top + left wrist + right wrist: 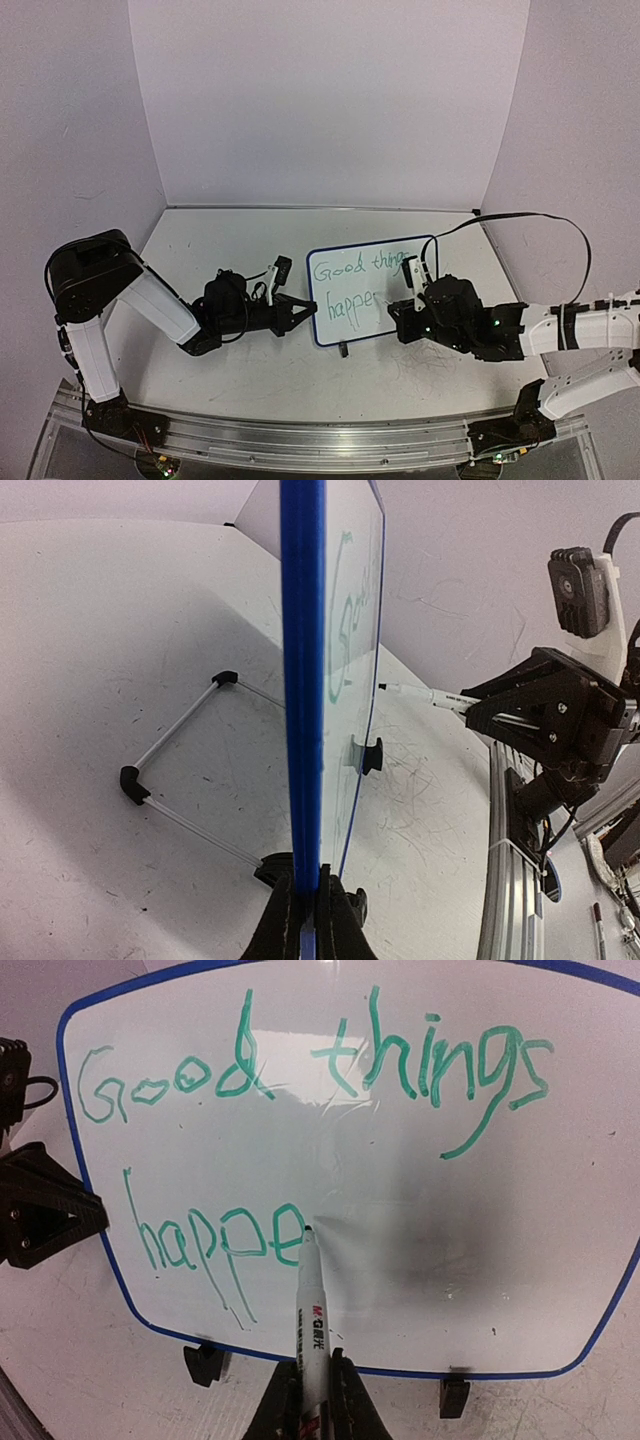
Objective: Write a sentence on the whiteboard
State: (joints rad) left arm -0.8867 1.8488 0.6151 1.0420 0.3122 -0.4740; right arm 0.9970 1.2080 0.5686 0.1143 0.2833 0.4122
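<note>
Only the right wrist view reads the sentence point(340, 1055), "Good things happe", on the whiteboard point(480, 1210) standing on the table point(230, 380); right gripper point(312, 1400) clenches a marker point(312, 1310), tip seemingly touching, bare board rightward; left gripper point(310, 900) pinches its edge.

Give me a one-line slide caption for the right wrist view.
Right gripper holds a marker, tip at the whiteboard, where the green sentence reads "Good things happe".

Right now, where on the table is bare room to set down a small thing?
Bare: the table strip between whiteboard and near rail, and the back-left corner between wall and left arm. Crowded: both sides of the whiteboard, where the left gripper clamps its edge and the right gripper holds a marker to it.
</note>
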